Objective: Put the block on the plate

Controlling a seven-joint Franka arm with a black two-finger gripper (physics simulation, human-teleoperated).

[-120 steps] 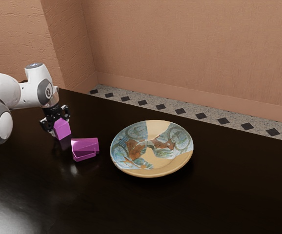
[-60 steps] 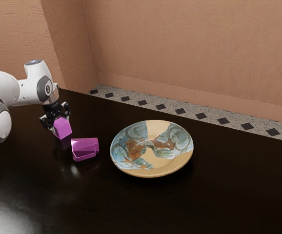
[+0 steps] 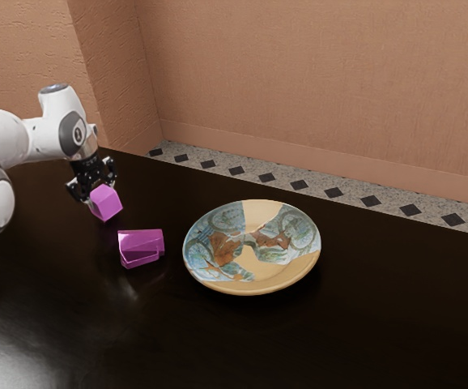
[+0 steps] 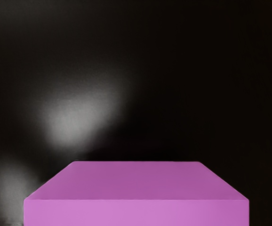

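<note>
My gripper (image 3: 96, 194) is at the exterior view's left, shut on the pink-purple block (image 3: 106, 203), which hangs tilted below the fingers, a little above the dark table. In the wrist view the same block (image 4: 136, 181) lies large at the lower edge. The plate (image 3: 254, 279), round with a blue, brown and cream pattern, rests on the table farther to the exterior view's right, apart from the block.
A shiny magenta container-like object (image 3: 141, 247) sits on the dark table (image 3: 363, 324) between the held block and the plate. Behind the table runs a textured wall (image 3: 315, 89).
My hand has risen, and the block has come up with it, its tilt slightly changed. Plate and magenta object have stayed where they were.
</note>
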